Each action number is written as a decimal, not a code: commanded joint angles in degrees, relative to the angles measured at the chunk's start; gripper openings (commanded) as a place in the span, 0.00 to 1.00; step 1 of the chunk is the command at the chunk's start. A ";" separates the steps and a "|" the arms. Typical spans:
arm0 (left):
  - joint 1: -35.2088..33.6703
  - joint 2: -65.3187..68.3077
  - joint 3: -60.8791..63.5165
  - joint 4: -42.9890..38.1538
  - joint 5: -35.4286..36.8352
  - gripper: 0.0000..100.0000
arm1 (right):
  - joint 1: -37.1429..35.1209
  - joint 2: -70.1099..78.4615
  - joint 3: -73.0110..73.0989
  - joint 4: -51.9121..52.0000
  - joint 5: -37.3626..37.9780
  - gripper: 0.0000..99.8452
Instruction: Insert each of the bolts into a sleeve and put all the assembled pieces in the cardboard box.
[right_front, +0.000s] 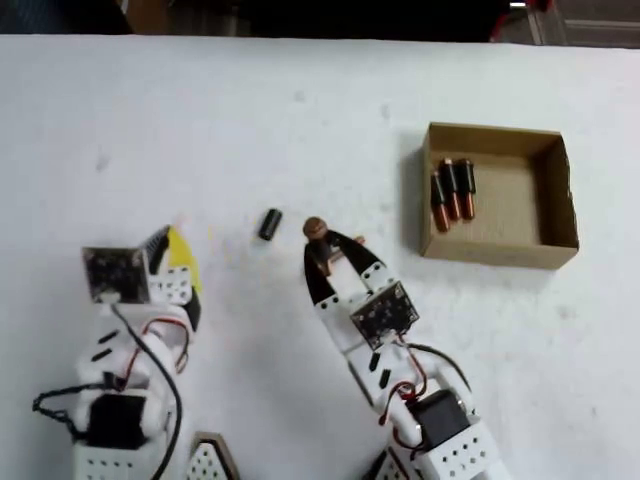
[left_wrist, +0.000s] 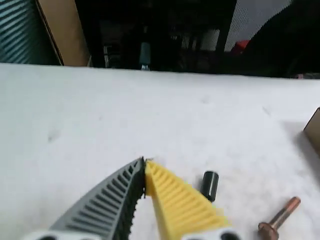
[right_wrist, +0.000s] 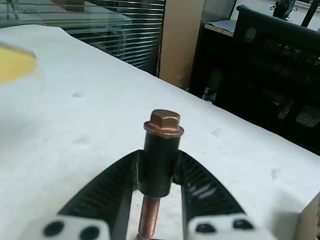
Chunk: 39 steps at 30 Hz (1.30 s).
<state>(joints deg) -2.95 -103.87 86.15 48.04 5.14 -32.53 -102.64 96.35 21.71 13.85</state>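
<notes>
My right gripper is shut on a copper bolt that wears a black sleeve under its head, threads showing below. It stands mid-table, left of the cardboard box. Three sleeved bolts lie in the box's left part. A loose black sleeve lies on the table just left of the held bolt. My left gripper, grey and yellow, is shut on nothing, to the left of that sleeve. A copper bolt appears past the sleeve in the left wrist view.
The white table stretches wide behind both arms, and its far edge meets dark furniture. The box's corner pokes into the left wrist view. Both arm bases stand along the near edge.
</notes>
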 joint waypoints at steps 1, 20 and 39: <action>-0.31 -0.40 3.16 0.18 -0.88 0.02 | 0.40 -0.40 0.53 -0.22 -0.18 0.02; -0.31 -0.40 10.73 10.73 -4.04 0.02 | 2.86 -0.40 0.53 2.59 -0.53 0.02; -0.31 -0.40 10.81 25.14 -9.23 0.02 | 16.48 -0.40 -11.25 19.38 -0.53 0.02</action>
<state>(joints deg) -2.95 -103.60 97.14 72.48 -3.21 -18.64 -102.73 91.08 37.63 13.85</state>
